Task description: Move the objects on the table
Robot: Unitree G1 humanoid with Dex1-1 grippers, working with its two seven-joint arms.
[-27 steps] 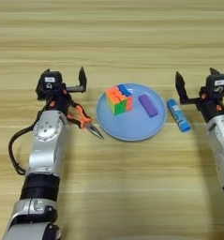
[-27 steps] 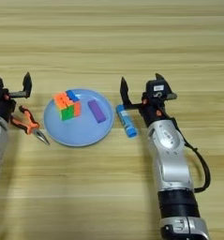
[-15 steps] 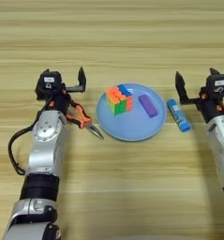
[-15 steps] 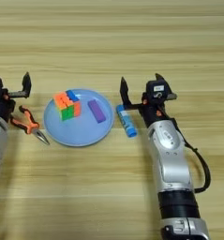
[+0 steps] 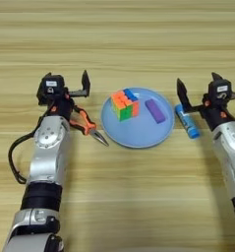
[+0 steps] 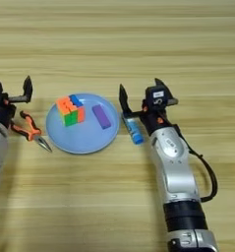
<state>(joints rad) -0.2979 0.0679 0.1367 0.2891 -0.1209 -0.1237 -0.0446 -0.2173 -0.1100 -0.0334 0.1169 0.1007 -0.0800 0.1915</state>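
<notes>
While both arms are held over the table (image 5: 138, 197), the left gripper (image 5: 66, 84) is sitting with its 2 black fingers spread and nothing between them, just above the 1 pair of pliers (image 5: 86, 125), whose handles seem to be touching the arm, though the arm hides that spot. The right gripper (image 6: 139, 92) is likewise standing spread and empty, its near finger just beside the 1 glue stick (image 6: 134, 129). Between the arms is lying 1 plate (image 5: 133, 139), carrying 1 puzzle cube (image 5: 125, 104) and 1 purple block (image 5: 155, 110), apart from each other. The glue stick is lying just off the plate's right rim; the pliers' tips are pointing near its left rim. Bare planks are stretching wide above and below the group.
</notes>
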